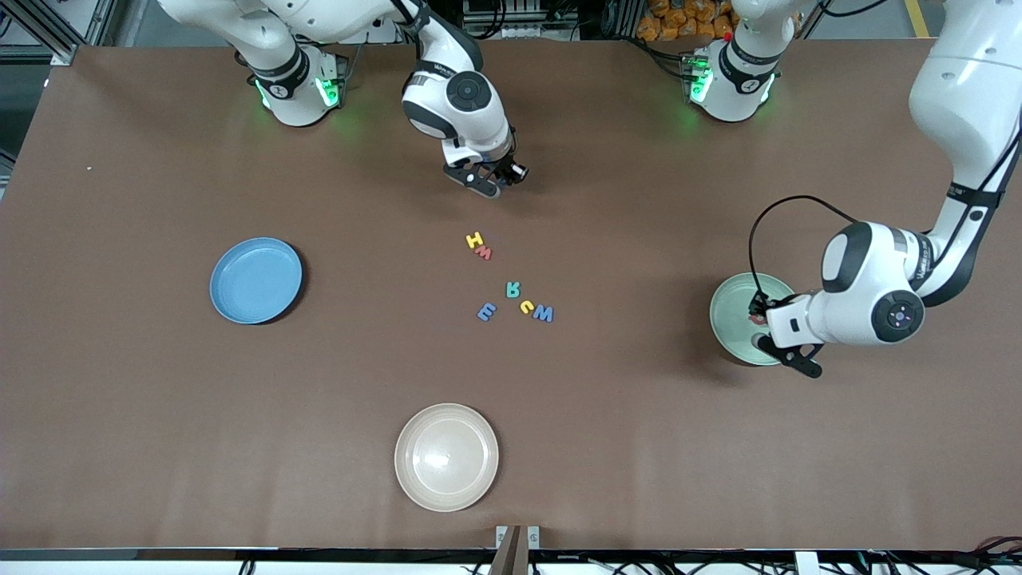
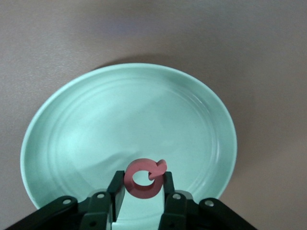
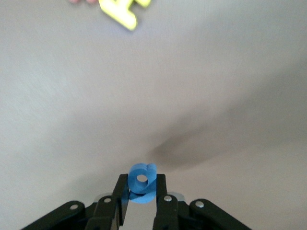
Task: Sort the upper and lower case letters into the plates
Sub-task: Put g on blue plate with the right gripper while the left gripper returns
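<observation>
My left gripper (image 1: pixel 757 319) hangs low over the pale mint plate (image 1: pixel 728 315), opening around a small red round letter (image 2: pixel 143 178) that sits between its fingers above the plate's inner rim (image 2: pixel 124 120). My right gripper (image 3: pixel 142 189) is over bare table near the right arm's base (image 1: pixel 491 185), shut on a squeezed blue letter (image 3: pixel 142 183). The mid-blue plate (image 1: pixel 255 279) lies toward the right arm's end. On the table's middle lie a yellow H (image 1: pixel 475 239), a red letter (image 1: pixel 483 252), a teal R (image 1: pixel 512 289), a yellow c (image 1: pixel 527 306), a blue W (image 1: pixel 544 313) and a blue E (image 1: pixel 486 311).
A cream-beige plate (image 1: pixel 446 456) lies near the table's front edge, nearer to the camera than the letters. The yellow H (image 3: pixel 122 12) shows at the edge of the right wrist view. Brown table surface surrounds the plates.
</observation>
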You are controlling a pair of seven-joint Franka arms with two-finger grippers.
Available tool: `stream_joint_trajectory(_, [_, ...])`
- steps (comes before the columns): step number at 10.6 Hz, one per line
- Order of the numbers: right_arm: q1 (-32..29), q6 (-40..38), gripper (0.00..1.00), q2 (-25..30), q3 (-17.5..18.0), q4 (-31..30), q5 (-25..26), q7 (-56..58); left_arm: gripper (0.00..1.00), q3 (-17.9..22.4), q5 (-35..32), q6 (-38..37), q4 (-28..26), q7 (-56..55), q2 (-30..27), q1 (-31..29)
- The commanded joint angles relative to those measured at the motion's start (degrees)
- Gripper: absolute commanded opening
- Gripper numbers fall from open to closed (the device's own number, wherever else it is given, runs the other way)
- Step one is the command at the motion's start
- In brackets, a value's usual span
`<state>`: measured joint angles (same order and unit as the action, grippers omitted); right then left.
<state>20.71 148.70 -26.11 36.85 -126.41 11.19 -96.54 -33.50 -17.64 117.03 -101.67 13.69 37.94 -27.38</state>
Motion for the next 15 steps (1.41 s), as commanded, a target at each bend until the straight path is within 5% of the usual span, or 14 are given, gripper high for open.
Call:
stream_joint_trajectory(1, [-6.26, -7.15, 0.0, 5.26, 0.85, -0.77, 0.94, 4.21, 1.0, -0.95, 0.95, -0.84, 1.9, -3.22, -1.64, 0.92])
stream_joint_trajectory(4, [-18.13, -10.88, 0.0, 7.48, 2.09, -0.41, 0.32, 13.89, 1.0, -1.22, 0.59, -1.54, 4.02, -7.86, -4.97, 8.54])
stream_joint_trajectory(6, [-22.02, -11.14, 0.0, 7.48, -0.44, 0.37, 0.23, 21.0, 1.0, -1.65, 0.59, -1.54, 5.33, -14.88, -5.95, 15.39])
stream_joint_trajectory(8, [-22.55, -11.93, 0.0, 7.04, -5.63, 3.27, -0.03, 27.59, 1.0, -1.66, 0.77, -1.54, 6.21, -21.03, -6.13, 23.13])
stream_joint_trajectory(10, [-22.56, -12.55, 0.0, 7.47, -13.34, 5.2, -5.71, 40.92, 1.0, -1.57, 0.85, -1.54, 7.01, -32.7, -5.43, 29.99])
stream_joint_trajectory(12, [-22.64, -24.36, 0.0, 7.39, -20.03, 12.3, -8.03, 51.48, 1.0, -1.22, 0.85, -1.46, 7.36, -40.81, -4.11, 37.98])
stream_joint_trajectory(15, [-22.64, -28.28, 0.0, 8.18, -29.7, 12.42, -8.29, 65.65, 1.0, -0.17, -1.41, 0.99, 10.69, -43.31, 0.63, 43.72])
